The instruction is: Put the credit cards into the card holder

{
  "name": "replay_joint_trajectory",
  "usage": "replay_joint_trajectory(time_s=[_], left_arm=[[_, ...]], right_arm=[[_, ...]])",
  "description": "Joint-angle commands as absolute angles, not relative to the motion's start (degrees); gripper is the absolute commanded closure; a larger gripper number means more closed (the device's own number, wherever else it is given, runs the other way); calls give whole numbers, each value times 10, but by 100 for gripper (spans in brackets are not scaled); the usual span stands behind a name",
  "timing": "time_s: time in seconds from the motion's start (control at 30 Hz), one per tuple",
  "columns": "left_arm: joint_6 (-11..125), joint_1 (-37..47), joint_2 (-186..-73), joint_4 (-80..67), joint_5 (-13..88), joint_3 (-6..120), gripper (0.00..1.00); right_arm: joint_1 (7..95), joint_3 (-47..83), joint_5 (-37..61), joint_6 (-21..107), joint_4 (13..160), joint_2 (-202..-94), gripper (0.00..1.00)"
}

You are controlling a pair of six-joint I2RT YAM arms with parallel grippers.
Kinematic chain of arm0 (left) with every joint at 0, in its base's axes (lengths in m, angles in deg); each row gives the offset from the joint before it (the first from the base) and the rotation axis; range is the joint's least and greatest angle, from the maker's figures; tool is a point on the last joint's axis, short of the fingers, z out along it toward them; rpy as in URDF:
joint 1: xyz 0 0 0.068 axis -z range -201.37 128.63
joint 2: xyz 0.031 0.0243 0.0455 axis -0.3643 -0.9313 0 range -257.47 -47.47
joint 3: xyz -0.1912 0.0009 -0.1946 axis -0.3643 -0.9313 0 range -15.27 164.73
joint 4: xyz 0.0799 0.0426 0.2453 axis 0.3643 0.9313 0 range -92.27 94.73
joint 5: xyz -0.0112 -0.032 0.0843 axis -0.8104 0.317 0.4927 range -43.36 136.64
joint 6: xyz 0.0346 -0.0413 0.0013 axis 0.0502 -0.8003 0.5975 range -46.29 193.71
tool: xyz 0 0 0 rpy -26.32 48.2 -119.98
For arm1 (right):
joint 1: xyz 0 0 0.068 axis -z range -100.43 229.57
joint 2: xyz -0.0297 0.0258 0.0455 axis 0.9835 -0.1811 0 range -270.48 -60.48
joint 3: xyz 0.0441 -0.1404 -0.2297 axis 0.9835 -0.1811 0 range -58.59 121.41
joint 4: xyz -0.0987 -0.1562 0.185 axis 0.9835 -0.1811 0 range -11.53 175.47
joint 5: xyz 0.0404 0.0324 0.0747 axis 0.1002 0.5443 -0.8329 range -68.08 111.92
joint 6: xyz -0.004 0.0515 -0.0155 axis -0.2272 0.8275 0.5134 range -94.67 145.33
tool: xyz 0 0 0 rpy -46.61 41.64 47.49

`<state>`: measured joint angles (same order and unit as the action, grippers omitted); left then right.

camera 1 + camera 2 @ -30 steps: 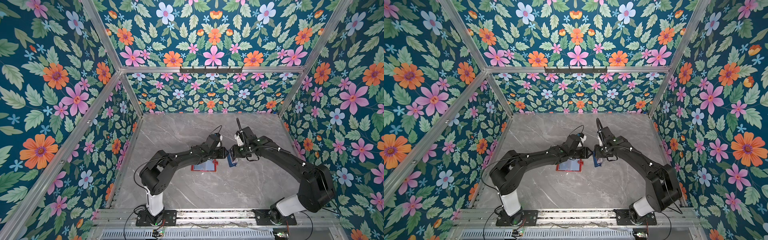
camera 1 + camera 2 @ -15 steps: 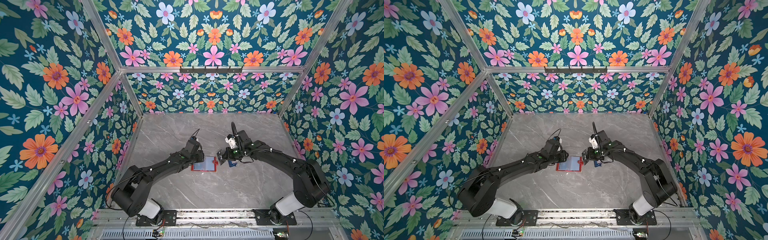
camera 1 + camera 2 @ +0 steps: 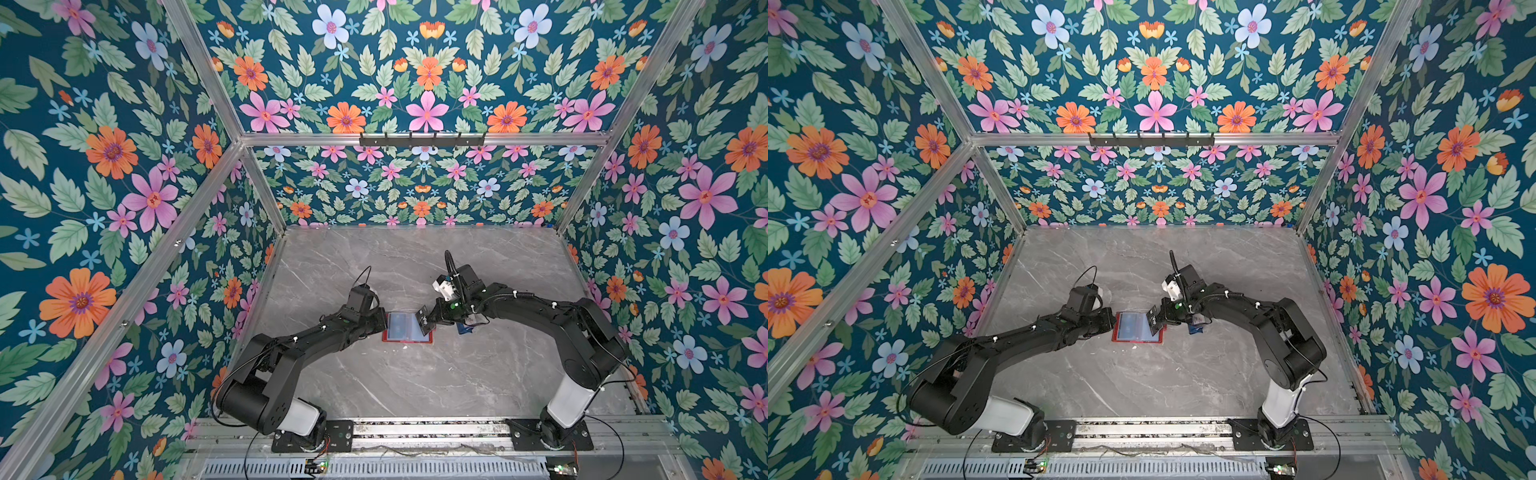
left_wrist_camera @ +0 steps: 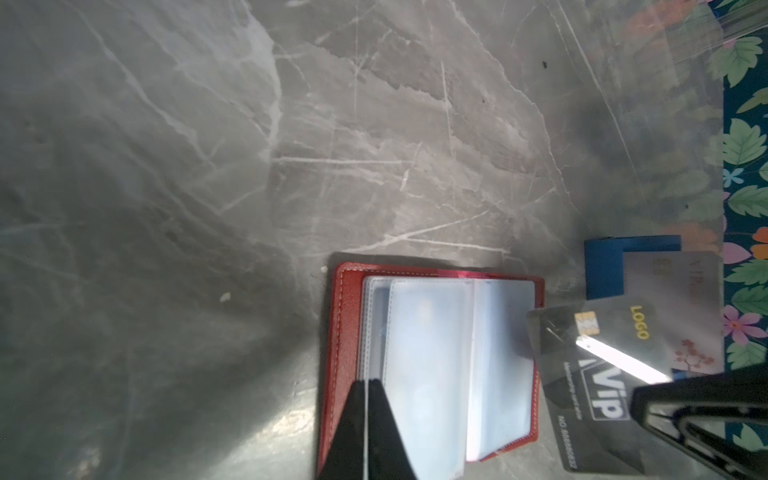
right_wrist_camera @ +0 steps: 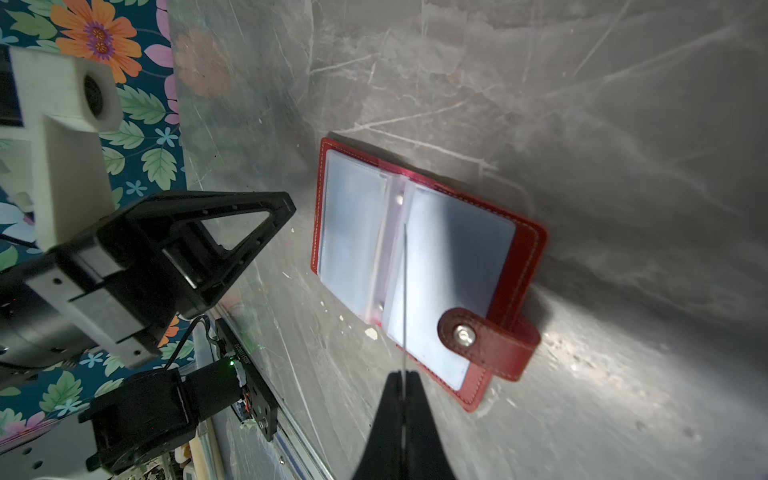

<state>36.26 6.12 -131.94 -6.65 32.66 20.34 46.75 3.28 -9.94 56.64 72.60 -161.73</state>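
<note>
Gripping tilted dark card [image 3: 424,326], long axis along card holder [image 3: 407,340] fold: right claw [image 3: 432,322]; left claw [image 3: 384,327] closed.

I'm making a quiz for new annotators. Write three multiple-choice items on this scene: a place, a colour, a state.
1. Where is the dark plastic VIP card? A. pinched in the right gripper; B. lying loose; C. tucked out of sight.
2. What colour is the cover of the leather-look book-style card holder? A. green; B. red; C. black.
3. The card holder is: A. snapped shut; B. standing on edge; C. lying open.
Answers: 1 A, the shut jaws clamp its end. 2 B, a red stitched cover frames the clear sleeves. 3 C, the sleeves are exposed and the snap tab is undone.
</note>
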Motion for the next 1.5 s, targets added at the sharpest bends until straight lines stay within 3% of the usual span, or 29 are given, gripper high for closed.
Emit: replay_joint_trajectory(time_s=[0.0,0.67,1.47], left_arm=[[347,58,-1331,-103,299,200,94],[308,61,-1339,-126,302,135,96],[327,72,-1352,-79,335,152,97]], right_arm=[[463,38,-119,575,749,-1628,100],[455,51,-155,587,779,-1674,100],[454,30,-186,608,848,-1689,100]])
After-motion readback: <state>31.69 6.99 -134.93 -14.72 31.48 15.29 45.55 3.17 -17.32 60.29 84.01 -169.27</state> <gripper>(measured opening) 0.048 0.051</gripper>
